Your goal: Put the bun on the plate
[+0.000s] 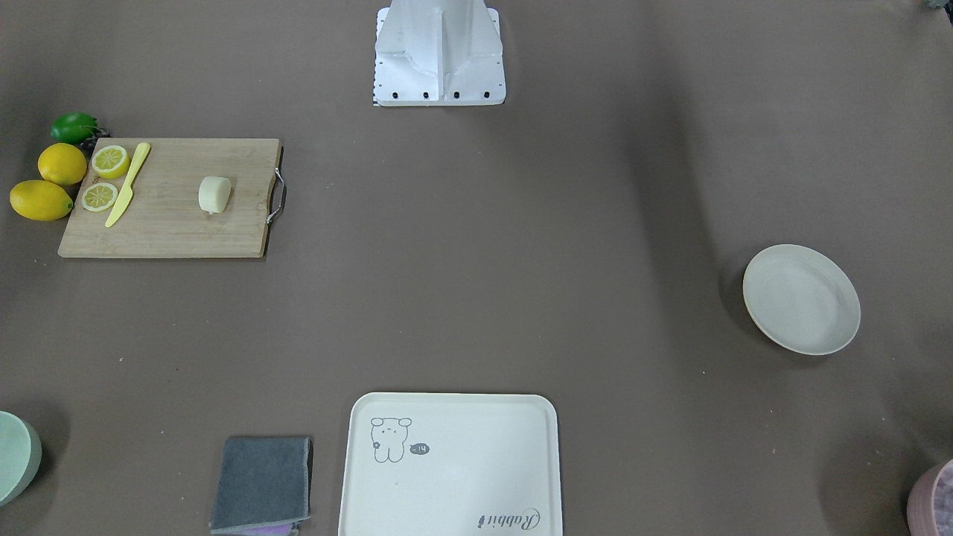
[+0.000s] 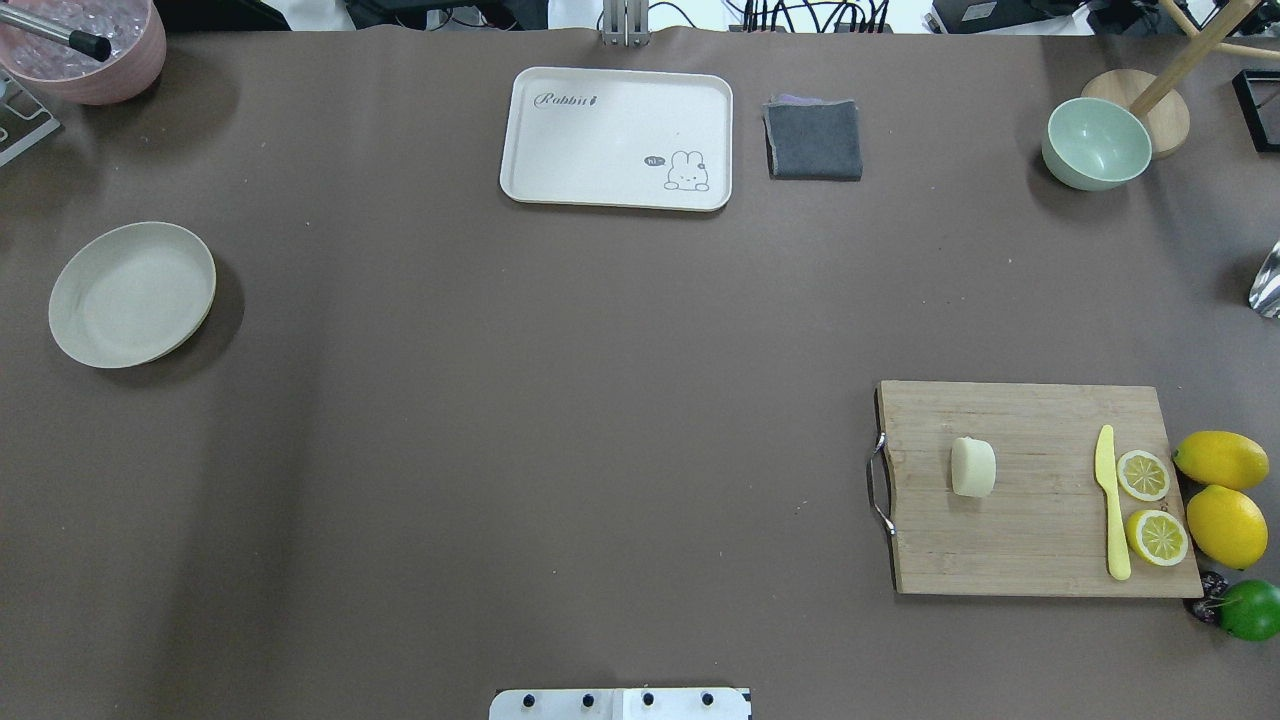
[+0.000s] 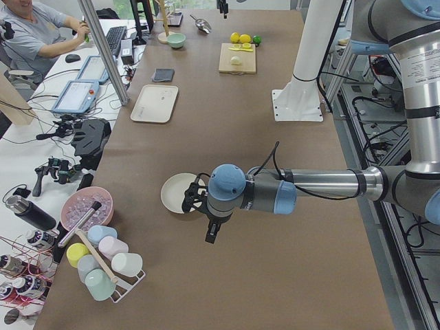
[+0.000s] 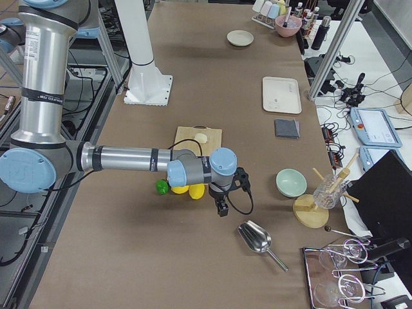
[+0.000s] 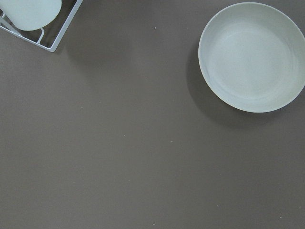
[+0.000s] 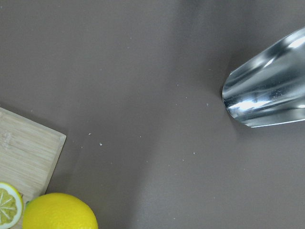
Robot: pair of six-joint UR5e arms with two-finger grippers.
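The bun [image 2: 973, 467] lies on its side on a wooden cutting board [image 2: 1040, 540] at the right of the table [image 2: 560, 400] in the overhead view, towards the board's handle end. At the board's other end, apart from the bun, lie a yellow knife [image 2: 1112, 505] and two lemon slices [image 2: 1143, 475]. Two whole lemons [image 2: 1220, 459] and a lime [image 2: 1250, 609] sit just off that edge. The plate [image 2: 132, 294] rests far to the left, well apart from the bun, with brown table surface between them. A cream tray [image 2: 600, 140], a grey cloth [image 2: 814, 140] and a green bowl [image 2: 1096, 145] line the far side. The left pincer [image 3: 212, 234] hangs near the plate, and the right pincer [image 4: 222, 209] hangs beside the lemons, near a metal scoop [image 6: 271, 90]. I cannot tell whether either is wide or narrow.
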